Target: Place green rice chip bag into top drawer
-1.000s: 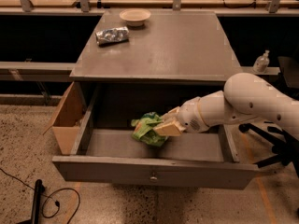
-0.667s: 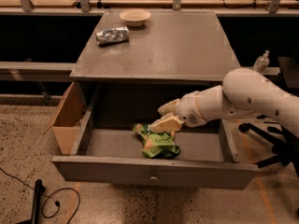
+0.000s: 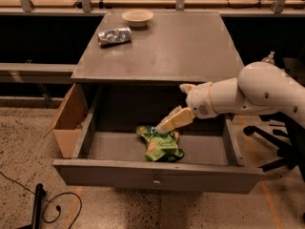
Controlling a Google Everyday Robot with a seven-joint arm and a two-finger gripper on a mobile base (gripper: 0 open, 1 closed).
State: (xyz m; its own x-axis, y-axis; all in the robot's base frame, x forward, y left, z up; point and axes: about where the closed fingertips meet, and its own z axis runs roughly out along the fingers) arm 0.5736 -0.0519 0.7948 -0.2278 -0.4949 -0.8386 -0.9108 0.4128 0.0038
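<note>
The green rice chip bag lies crumpled on the floor of the top drawer, near its middle. The drawer is pulled out wide, with its knob on the front panel. My gripper hangs over the drawer from the right on the white arm. It is open and holds nothing. Its lower tan finger points down-left, with its tip right at the bag's upper edge.
A silver-grey foil bag and a pale bowl sit at the back of the cabinet top. A brown cardboard box stands against the drawer's left side. A black cable lies on the floor at left, and a chair base stands at right.
The gripper let go of the green bag, which dropped onto the drawer floor. The gripper has since lifted and drawn back to the right, away from the bag.
</note>
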